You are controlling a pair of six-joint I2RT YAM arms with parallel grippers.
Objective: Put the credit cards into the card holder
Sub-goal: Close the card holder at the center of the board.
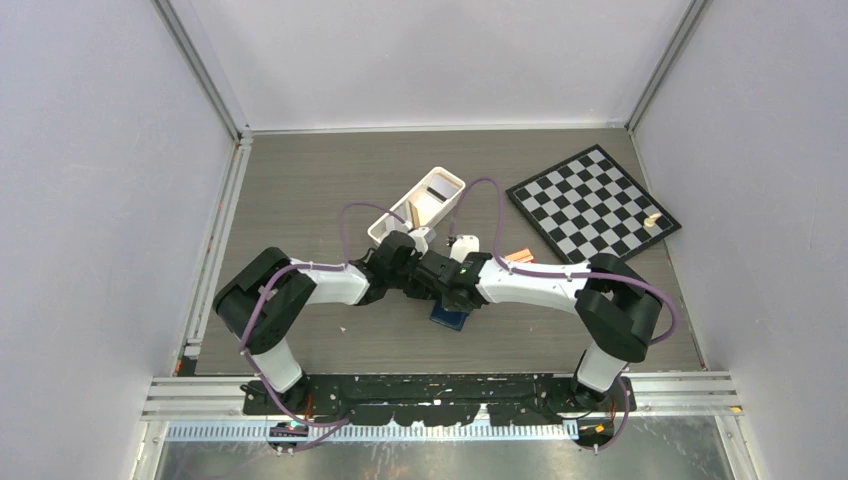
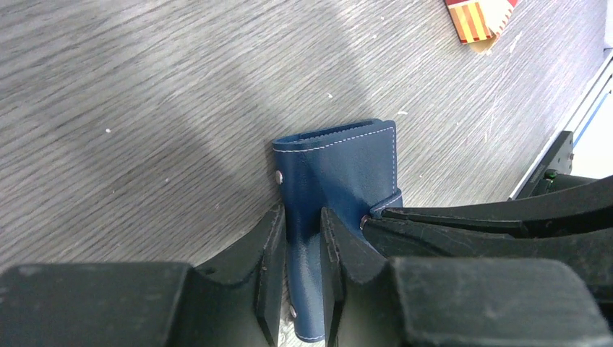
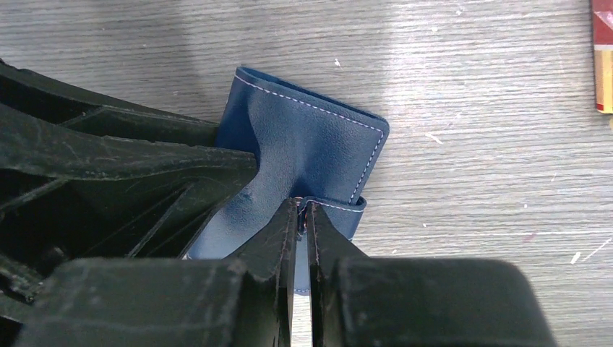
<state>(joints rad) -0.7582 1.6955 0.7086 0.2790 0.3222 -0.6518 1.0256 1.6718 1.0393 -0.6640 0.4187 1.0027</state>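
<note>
Position of card holder (image 2: 340, 173): flat on the counter (image 1: 330, 180), toward the near edge at centre, directly beneath both wrists. Dark navy with pale stitching; open slot end pointing away from the left wrist camera; leather buckled upward between the two grips.

Left jaws: clenched on a raised fold of the holder's body, one finger on each side, snap studs visible just beside them.

Right jaws: closed almost completely, pinching the holder's narrow clasp strap.

Credit cards (image 1: 415, 210): inside the white tray (image 1: 385, 228), beyond the wrists and apart from the holder. Tan edge and dark face discernible; count not determinable.

Red-orange striped pack (image 1: 518, 256): on the counter just right of the right wrist, clear of the holder.

Chessboard (image 1: 592, 200): far right of the counter, with a small pale piece (image 1: 652, 219) near its right corner.
</note>
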